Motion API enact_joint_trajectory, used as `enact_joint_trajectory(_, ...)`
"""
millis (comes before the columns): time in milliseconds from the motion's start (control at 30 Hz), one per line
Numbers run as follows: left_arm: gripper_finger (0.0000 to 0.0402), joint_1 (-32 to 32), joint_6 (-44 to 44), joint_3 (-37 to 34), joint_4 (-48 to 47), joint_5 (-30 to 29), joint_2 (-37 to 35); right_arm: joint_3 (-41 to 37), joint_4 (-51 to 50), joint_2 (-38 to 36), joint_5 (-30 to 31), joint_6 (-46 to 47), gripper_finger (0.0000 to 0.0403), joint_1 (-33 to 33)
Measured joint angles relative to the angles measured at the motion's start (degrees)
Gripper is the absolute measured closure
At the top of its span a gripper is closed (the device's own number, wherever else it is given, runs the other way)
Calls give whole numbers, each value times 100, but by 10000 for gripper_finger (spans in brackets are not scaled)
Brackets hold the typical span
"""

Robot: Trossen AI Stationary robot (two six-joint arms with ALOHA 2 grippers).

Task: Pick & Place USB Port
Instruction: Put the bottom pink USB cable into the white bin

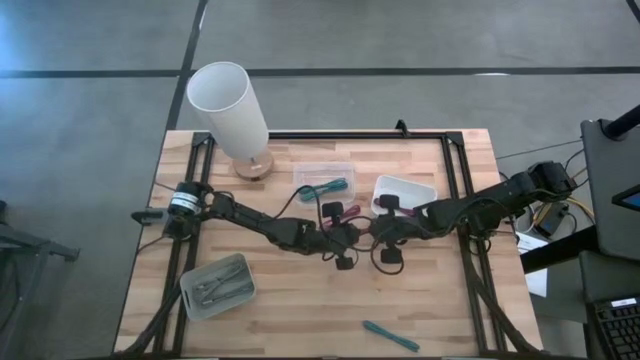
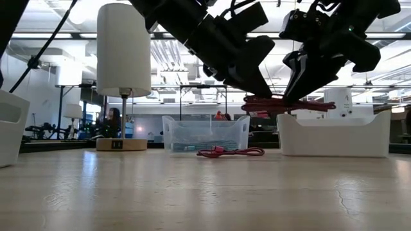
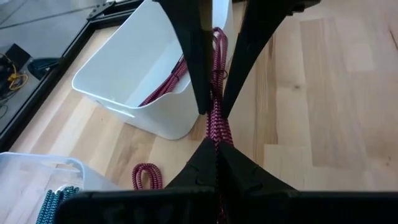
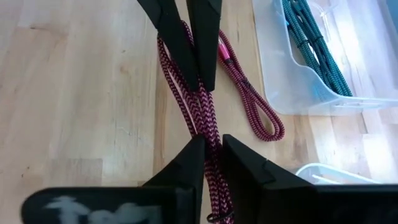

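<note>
My two grippers meet mid-frame over the table (image 1: pixel 420 300), the lamp (image 1: pixel 232 110) at upper left, the tool tray (image 1: pixel 215 287) lower left, two bins (image 1: pixel 322 175) just above me.

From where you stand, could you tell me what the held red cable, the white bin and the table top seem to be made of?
Red cable: braided fabric sheath, matte, judging by its herringbone weave. White bin: probably plastic, smooth with a slight sheen, thin moulded walls. Table top: wood, light planks with visible grain and joints, likely sealed.
</note>
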Motion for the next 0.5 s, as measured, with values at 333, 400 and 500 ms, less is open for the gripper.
enact_joint_trajectory(333, 388, 2, 64, 20, 5, -15, 0, 0, -2, 0, 24, 332, 393, 2)
enact_joint_trajectory(400, 375, 2, 62, 20, 51, -7, -2, 0, 4, 0, 43, 351, 393, 0)
enact_joint_trajectory(500, 350, 0, 46, 20, 46, -5, -9, 0, 7, 0, 55, 518, 393, 0)
